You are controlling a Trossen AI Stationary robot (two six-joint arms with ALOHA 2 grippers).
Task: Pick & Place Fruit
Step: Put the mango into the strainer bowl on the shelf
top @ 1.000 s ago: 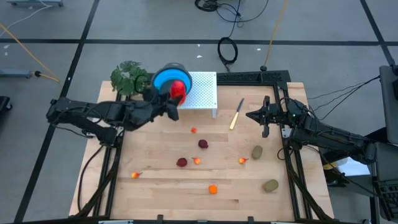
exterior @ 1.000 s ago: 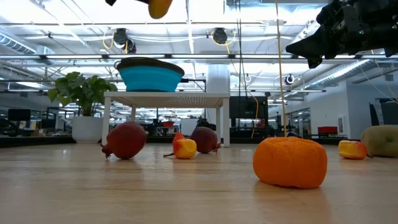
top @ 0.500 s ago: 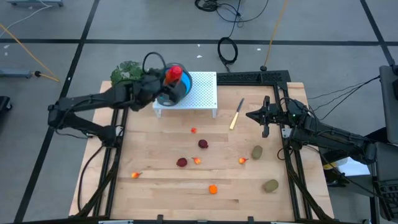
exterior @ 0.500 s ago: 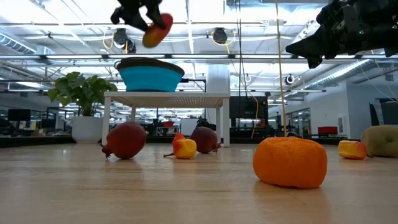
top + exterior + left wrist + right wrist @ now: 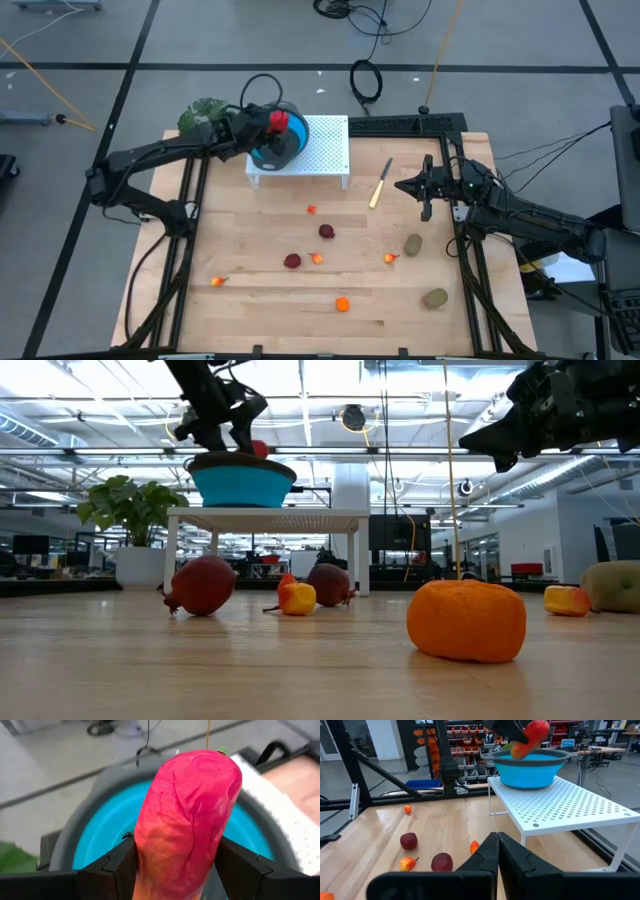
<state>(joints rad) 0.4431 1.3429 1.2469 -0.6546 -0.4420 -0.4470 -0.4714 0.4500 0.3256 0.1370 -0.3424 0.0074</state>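
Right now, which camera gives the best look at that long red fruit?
The left wrist view: the long red fruit fills it, clamped in the left end effector above the blue bowl. Other views show it small.

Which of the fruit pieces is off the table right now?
Only the long red-orange piece: the left gripper holds it over the blue bowl on the white rack. All the others lie on the wooden table.

A blue bowl [image 5: 268, 148] sits on a white perforated stand [image 5: 325, 146] at the wooden table [image 5: 260, 310]'s upper centre; a leafy plant [image 5: 203, 115] upper left; a knife [image 5: 380, 183] right.
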